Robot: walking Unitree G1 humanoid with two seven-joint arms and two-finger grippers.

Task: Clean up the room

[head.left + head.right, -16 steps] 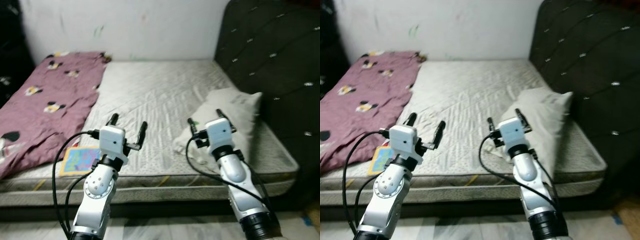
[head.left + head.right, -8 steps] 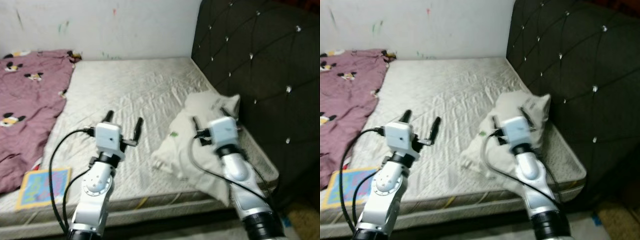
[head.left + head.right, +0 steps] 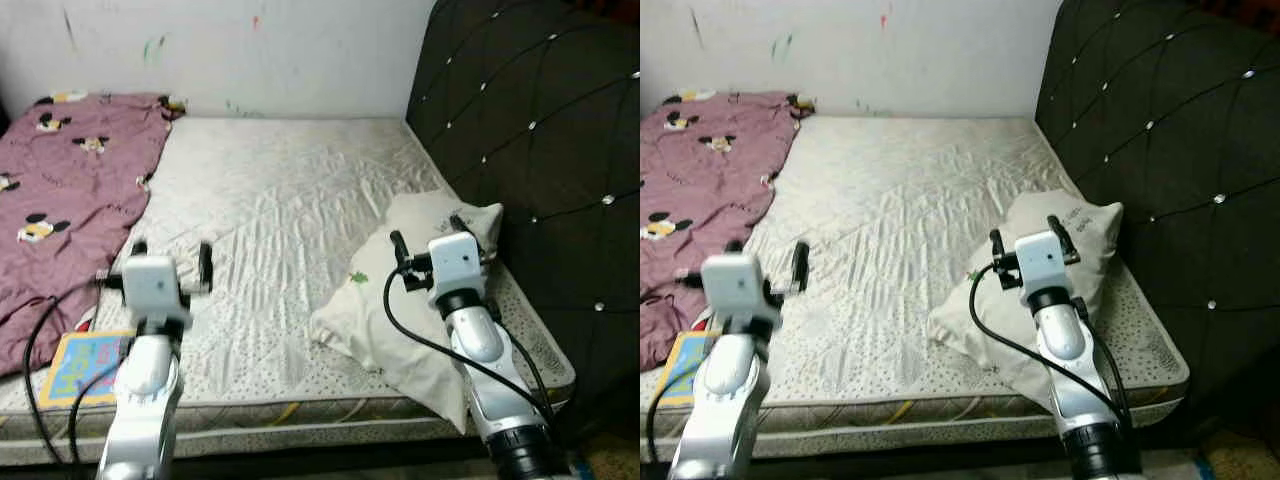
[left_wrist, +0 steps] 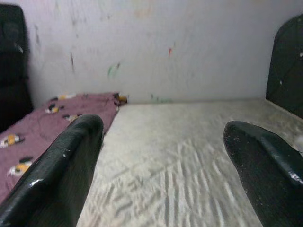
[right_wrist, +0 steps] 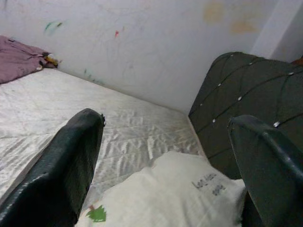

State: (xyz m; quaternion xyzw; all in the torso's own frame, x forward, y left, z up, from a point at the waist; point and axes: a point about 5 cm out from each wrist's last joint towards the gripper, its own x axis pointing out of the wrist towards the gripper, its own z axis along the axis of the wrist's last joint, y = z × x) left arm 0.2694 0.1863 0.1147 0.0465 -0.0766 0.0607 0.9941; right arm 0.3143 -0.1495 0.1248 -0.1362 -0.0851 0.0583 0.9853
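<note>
My two silver arms are both raised in front of me, forearms angled up from the foot of the bed, wrists level so the black fingers point out over the pale grey quilted mattress.

My left gripper hangs above the near left part of the mattress, its two fingers spread wide with nothing between them. Just below and to the left of that arm, a flat, brightly coloured picture book lies at the mattress's front edge, beside the mauve blanket printed with cartoon mouse figures that covers the left side of the bed up to the white marked wall.

My right gripper is held over the crumpled white pillow with a small green print, fingers likewise parted and holding nothing. From the right wrist view the pillow sits just under and ahead of those fingers, not touching them. The pillow lies on the right side of the mattress, its far corner close against the dark tufted headboard with shiny studs, its near corner reaching the front edge of the bed.

Black cables loop down from both wrists along the forearms.
</note>
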